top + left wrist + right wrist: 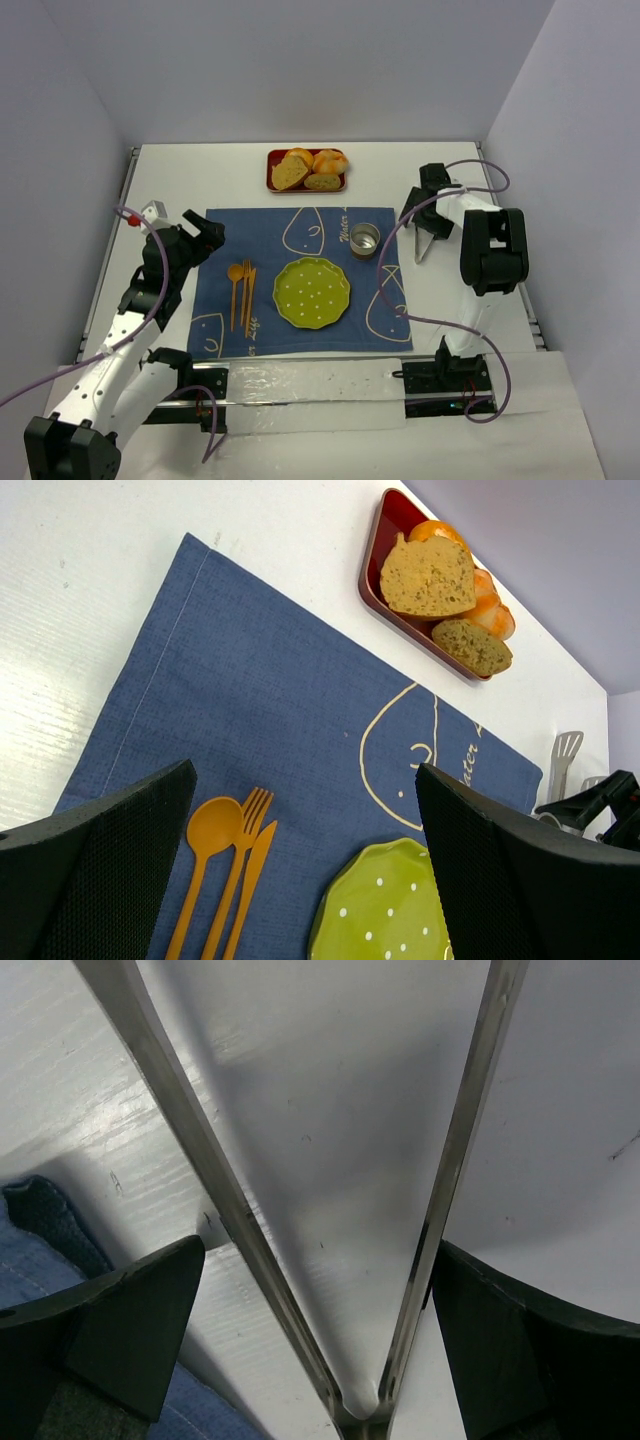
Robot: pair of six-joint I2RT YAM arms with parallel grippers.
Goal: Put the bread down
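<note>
- Right wrist view: the right gripper (318, 1250) has its fingers (110, 1330) spread wide. The two steel arms of the tongs (205, 1160) rest against their inner faces, with the hinge back toward the palm. We judge that the tongs still lie on the table, sprung open, with nothing between their blades.
- Left wrist view: the left gripper (305, 770) also has its fingers (110, 870) wide apart and holds nothing. It hovers over the left part of the blue placemat (230, 230).
- The bread (290, 172) sits in the red tray (372, 580) at the far middle of the table (200, 170). The larger slice (428, 577) leans on the orange buns (437, 530), and the smaller slice (472, 645) lies just to its right. We see both grippers well apart from it.
- The green plate (312, 292) lies bare on the near middle of the placemat. A metal cup (365, 240) stands just beyond its far right edge, and the orange cutlery (241, 290) lies to its left.
- We think the crowded tray is the main risk. The slices touch the buns, so blades coming down off-centre could catch a bun or push the tray.
- A thin slice pinched near its edge could slip from the smooth steel while it is carried.
- The cup stands between the right arm and the plate, so a low sweep could tip it.
</note>
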